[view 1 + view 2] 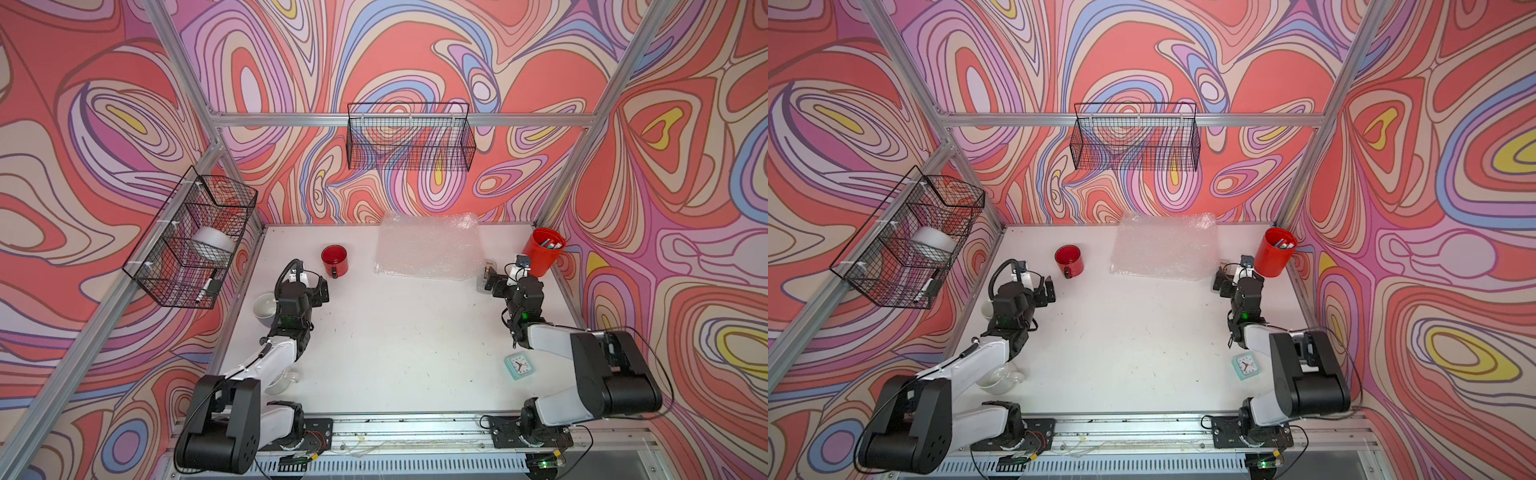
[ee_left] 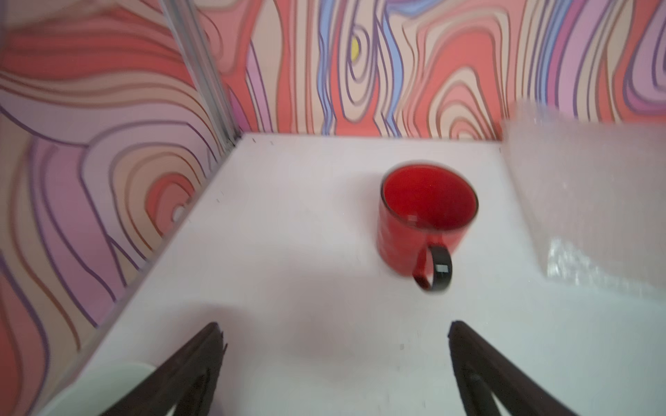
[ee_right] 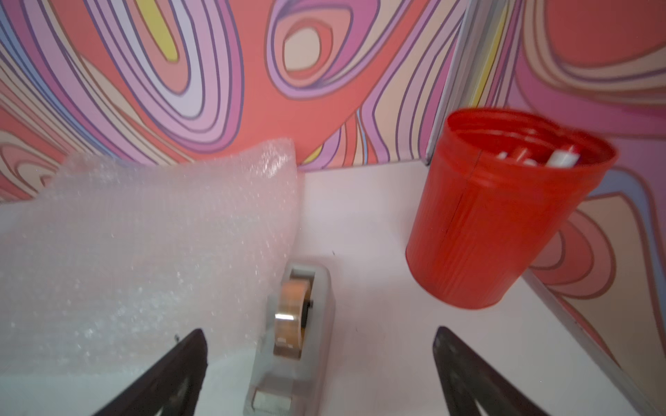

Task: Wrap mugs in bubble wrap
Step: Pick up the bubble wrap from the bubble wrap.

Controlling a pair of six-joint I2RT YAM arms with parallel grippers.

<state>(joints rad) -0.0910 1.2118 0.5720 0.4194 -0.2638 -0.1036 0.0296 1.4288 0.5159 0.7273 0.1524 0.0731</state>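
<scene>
Jaws wide on both, nothing held: left gripper [image 2: 333, 324] faces the red mug [image 2: 427, 216], right gripper [image 3: 319, 329] hangs above the dispenser [image 3: 299, 324], which sits just beside the wrap [image 3: 144, 245]. Red mug stands upright on the table [image 1: 395, 332], near the wrap's left edge but apart from it, dark handle turned toward the left gripper. Wrap lies at the table's back middle, far edge curling up the wall. White mug [image 1: 264, 309] sits by the left arm; glass mug [image 1: 286, 380] is half hidden under that arm. None wrapped yet. Handling guess: mugs are rigid, glossy, likely slippery and breakable, so pinch the wall over the rim or take the handle, and lift low. Glass one is hardest to see. Wrap looks light and floppy and will likely sag and slide; pinch a near corner, where it lies flat.
</scene>
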